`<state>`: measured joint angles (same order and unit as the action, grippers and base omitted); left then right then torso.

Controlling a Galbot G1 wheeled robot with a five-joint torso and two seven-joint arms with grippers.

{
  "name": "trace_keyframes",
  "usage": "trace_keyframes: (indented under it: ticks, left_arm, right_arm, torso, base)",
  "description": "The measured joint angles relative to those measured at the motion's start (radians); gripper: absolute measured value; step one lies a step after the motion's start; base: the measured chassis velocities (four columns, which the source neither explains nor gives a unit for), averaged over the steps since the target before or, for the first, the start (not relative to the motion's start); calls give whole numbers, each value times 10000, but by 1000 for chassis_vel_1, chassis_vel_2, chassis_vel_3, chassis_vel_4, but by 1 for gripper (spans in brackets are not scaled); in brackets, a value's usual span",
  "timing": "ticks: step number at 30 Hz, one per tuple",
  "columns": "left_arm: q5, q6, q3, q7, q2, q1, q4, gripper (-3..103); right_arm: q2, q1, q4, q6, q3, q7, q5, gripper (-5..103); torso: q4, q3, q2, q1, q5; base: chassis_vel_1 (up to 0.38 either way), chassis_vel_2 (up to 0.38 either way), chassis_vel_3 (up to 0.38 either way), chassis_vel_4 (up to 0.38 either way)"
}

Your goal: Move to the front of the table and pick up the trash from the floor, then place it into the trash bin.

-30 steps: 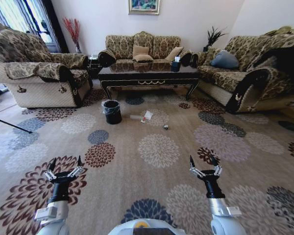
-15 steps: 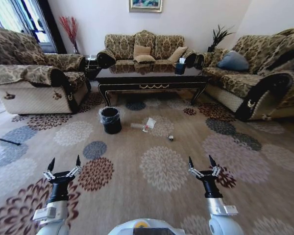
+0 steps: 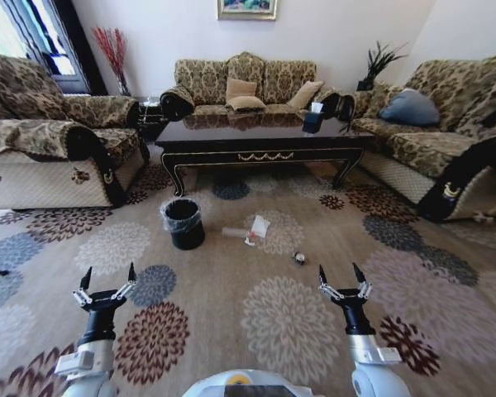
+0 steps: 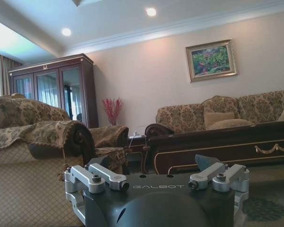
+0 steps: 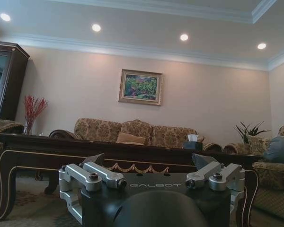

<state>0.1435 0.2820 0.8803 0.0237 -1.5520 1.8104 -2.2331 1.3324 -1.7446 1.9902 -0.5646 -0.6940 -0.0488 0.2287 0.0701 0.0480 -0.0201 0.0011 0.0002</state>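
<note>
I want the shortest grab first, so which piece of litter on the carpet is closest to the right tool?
The small dark round scrap, lying nearer the right tool than the white crumpled paper and clear plastic bottle.

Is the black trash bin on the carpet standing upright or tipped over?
Upright: the small round black trash bin stands with its liner-covered rim facing up, on the patterned carpet.

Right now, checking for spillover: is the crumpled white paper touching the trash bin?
Apart. The head view shows bare carpet between the trash bin and the crumpled white paper, which lies beside a clear bottle.
</note>
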Motion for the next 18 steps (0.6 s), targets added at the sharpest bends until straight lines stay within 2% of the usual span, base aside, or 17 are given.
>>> trace_keyframes:
  ticks: [12, 13, 18]
  left_arm:
    - [2, 6, -32, 14, 1, -86, 104, 100]
    - [6, 7, -30, 21, 10, -115, 157, 100]
    - [8, 9, -32, 37, 12, -163, 240, 100]
  right_arm:
    - [5, 9, -14, -15, -19, 12, 0, 100]
    - [15, 38, -66, -62, 2, 12, 33, 100]
    - [17, 128, -114, -291, 110, -73, 241, 100]
  torso:
    - [-5, 4, -4, 4, 1]
    - [1, 4, -4, 5, -7]
    - [-3, 9, -4, 8, -1]
  base:
    - [-289, 291, 295, -287]
    - [-259, 276, 289, -253]
    - [-224, 239, 203, -212]
